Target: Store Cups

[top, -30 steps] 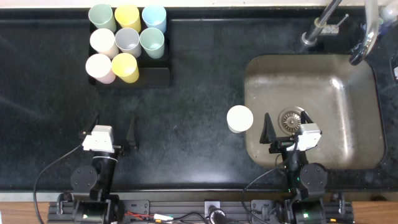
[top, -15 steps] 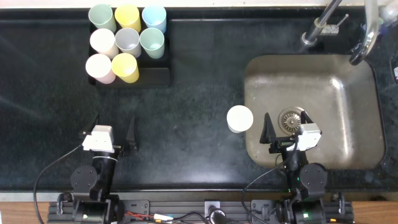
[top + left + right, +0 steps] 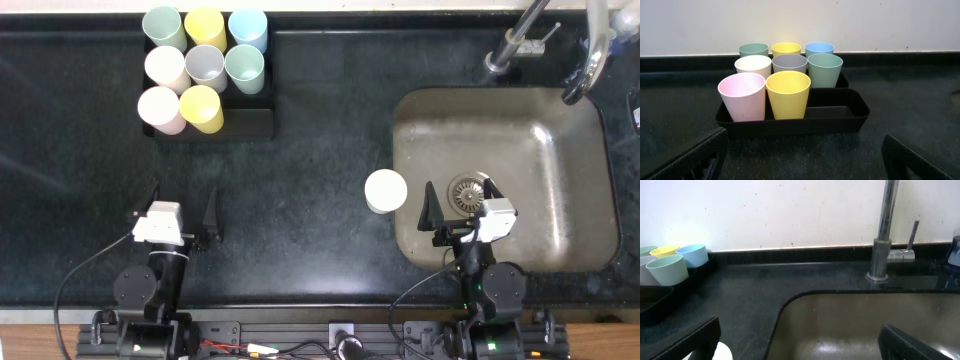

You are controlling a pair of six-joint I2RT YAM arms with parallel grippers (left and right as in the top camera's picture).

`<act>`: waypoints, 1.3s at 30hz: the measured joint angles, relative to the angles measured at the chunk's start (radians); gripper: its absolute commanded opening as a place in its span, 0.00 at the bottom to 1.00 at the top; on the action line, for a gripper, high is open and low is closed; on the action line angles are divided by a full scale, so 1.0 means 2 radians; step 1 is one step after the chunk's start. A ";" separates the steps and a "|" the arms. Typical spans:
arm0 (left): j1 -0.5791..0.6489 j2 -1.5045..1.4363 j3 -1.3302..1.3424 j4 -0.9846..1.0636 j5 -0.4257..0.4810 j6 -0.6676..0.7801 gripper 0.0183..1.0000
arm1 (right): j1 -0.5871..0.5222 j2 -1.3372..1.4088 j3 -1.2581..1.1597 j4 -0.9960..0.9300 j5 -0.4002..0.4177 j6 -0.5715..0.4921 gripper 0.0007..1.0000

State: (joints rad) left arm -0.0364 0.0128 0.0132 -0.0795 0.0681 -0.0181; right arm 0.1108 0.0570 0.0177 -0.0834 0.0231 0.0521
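Nothing has moved; my left claw (image 3: 184,196) and right claw (image 3: 460,192) rest spread empty, so the right should squarely straddle the round white plastic cup (image 3: 385,190) beside the steel sink (image 3: 560,230).

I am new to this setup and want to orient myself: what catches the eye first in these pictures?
First, the eight pastel cups packed in a black tray at the far left of the dark counter, with one front slot empty. Next, a lone white cup stands on that counter beside the left rim of the steel sink.
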 measured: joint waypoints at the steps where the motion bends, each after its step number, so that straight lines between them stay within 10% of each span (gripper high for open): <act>1: 0.000 0.000 0.000 0.000 0.000 0.000 1.00 | 0.000 0.000 0.000 0.000 0.000 0.000 1.00; 23: 0.000 0.000 0.000 0.000 0.000 0.000 1.00 | 0.000 0.000 0.003 -0.010 0.000 0.002 1.00; 39: 0.000 0.000 -0.001 0.001 0.000 0.000 1.00 | 0.017 0.429 0.620 -0.582 0.030 -0.033 1.00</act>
State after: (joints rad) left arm -0.0364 0.0128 0.0120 -0.0776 0.0689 -0.0177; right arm 0.1455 0.9154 1.2579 -1.2480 0.0837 -0.0135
